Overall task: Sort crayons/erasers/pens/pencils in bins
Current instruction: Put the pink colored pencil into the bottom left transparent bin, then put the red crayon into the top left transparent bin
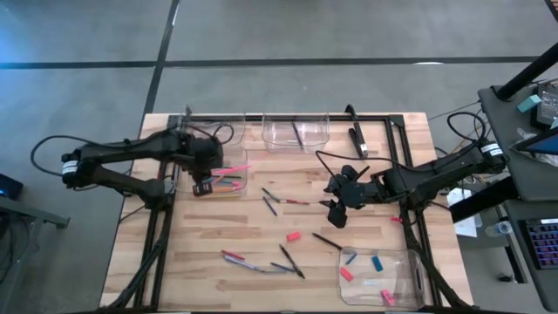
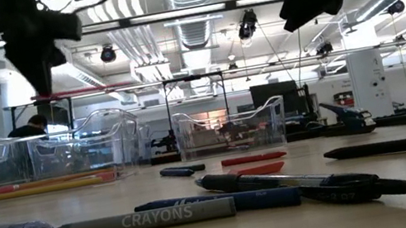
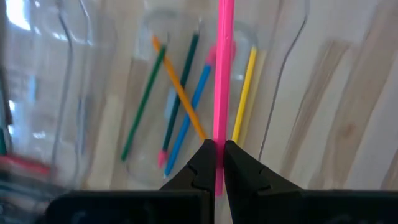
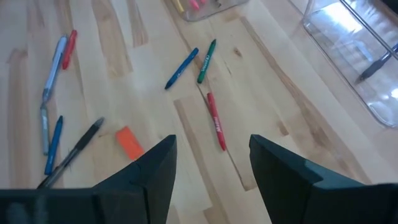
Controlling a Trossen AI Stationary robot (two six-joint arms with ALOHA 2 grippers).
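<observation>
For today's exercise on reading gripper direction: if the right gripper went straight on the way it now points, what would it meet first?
Probably the bare wooden table. The right gripper, jaws open and empty, points down at the board, with the red crayon nearest ahead and the orange eraser off to one side. Depth is unclear.

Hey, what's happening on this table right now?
The left pincer is shut on a pink pencil, holding it above a clear bin that already has pencils in it. The right pincer hangs open above loose crayons and an orange eraser in the middle of the table.
</observation>
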